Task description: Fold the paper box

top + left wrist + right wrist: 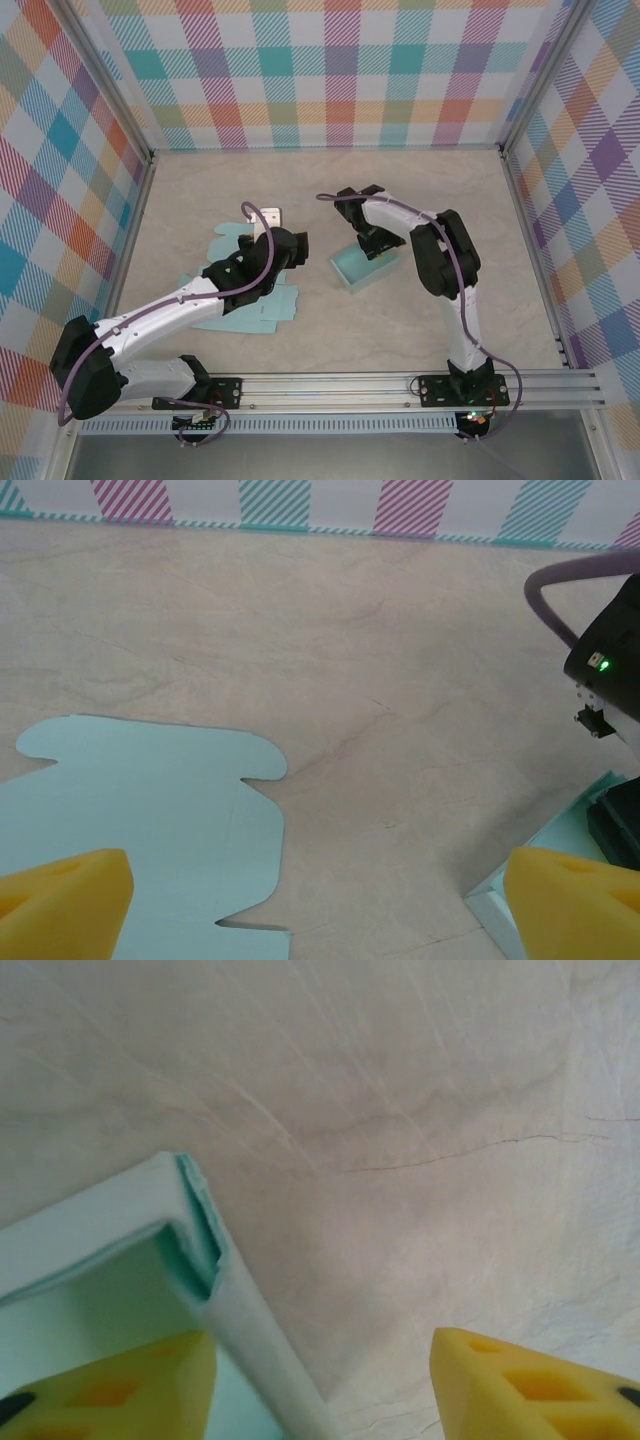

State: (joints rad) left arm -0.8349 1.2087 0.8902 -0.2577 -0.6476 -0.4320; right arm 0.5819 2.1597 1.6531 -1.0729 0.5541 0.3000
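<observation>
Box edge (240, 1300) between right tool (322, 1375) jaws — seemingly untouched

I read the paper box (90, 1230) and the flat sheet (150, 820) as smooth matt mint card, the box's cut edge slightly fibrous. The table (430, 190) looked like smooth matt stone-print laminate with fine veins, and the pads (520, 1380) on the right gripper (325, 1360) looked like matt yellow foam. Left arm (150, 325) shell was satin white plastic, the front rail (330, 380) bare ribbed metal.

No legible text, label or number anywhere
</observation>
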